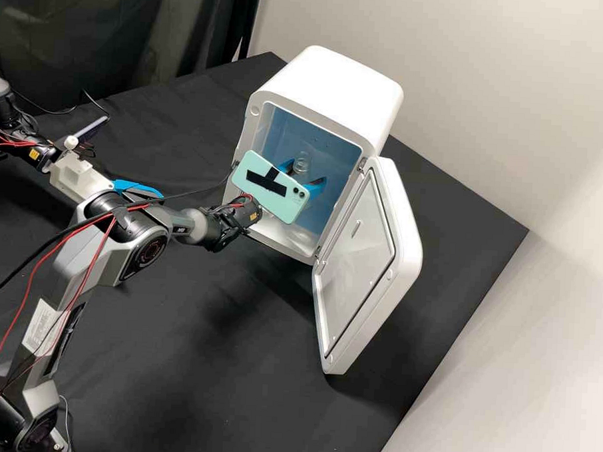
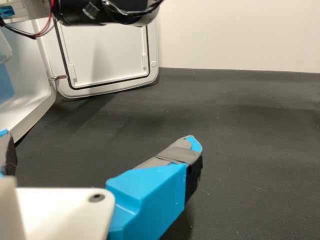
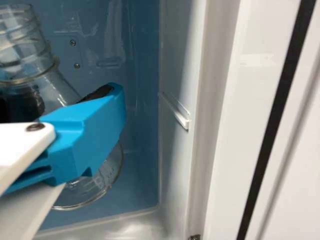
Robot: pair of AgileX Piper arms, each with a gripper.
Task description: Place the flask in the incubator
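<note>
flask (image 3: 35,55): upright inside the incubator (image 1: 334,87), in the blue chamber. its round base sits low over the chamber floor (image 3: 137,172), and you cannot tell whether the two touch.
right gripper (image 1: 302,175): inside the doorway, with its blue fingers (image 3: 85,130) pinching the flask at the shoulder below the neck.
left gripper (image 2: 97,142): low over the bench (image 1: 210,328), outside and well away from the open door (image 1: 370,255). its fingers (image 2: 160,180) are spread wide and hold nothing.
step in hand: by the look of it, the set-down. the flask is in but not yet let go.
doing it well: lower straight down until the base sits flat, then part the fingers just enough to clear the glass. the side-wall rail (image 3: 175,110) is near the closer finger, so a wide opening could knock it.
backing out: draw back level along the forearm's line, so no finger hooks the neck and tips the flask.
right wrist view: gives you the glass base, the floor and the rail up close, which is where you judge contact.
high view: gives you the arm's line through the doorway and how far the door swings. the mint plate (image 1: 271,185) on the wrist lies across the flask's lower part there.
left wrist view: gives you the door's inner face and the other arm passing above it.
</note>
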